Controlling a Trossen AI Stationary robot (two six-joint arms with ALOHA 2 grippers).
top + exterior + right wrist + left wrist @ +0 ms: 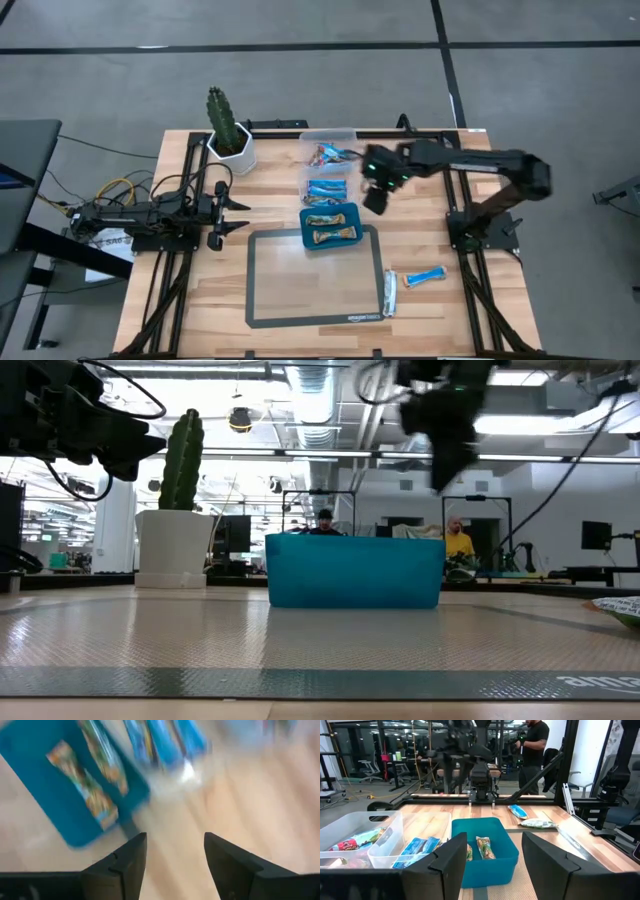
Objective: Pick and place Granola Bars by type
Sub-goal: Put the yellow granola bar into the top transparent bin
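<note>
Two tan bars [331,227] lie in a teal tray [306,238]. Blue-and-white bars [326,189] fill a clear bin just beyond it, and multicoloured bars [328,153] sit in a second clear bin by the far edge. One blue bar [425,277] and one green-silver bar [390,293] lie flat on the wood near the right front. My right gripper [376,200] [175,840] hangs open and empty above the table, just right of the blue bin and the tray. My left gripper [238,215] [492,842] is open at the table's left, facing the tray [485,862].
A grey mat [313,275] covers the near middle of the table. A potted cactus [228,125] stands at the far left corner. In the low view the tray [355,572] stands mid-table. People stand in the room beyond.
</note>
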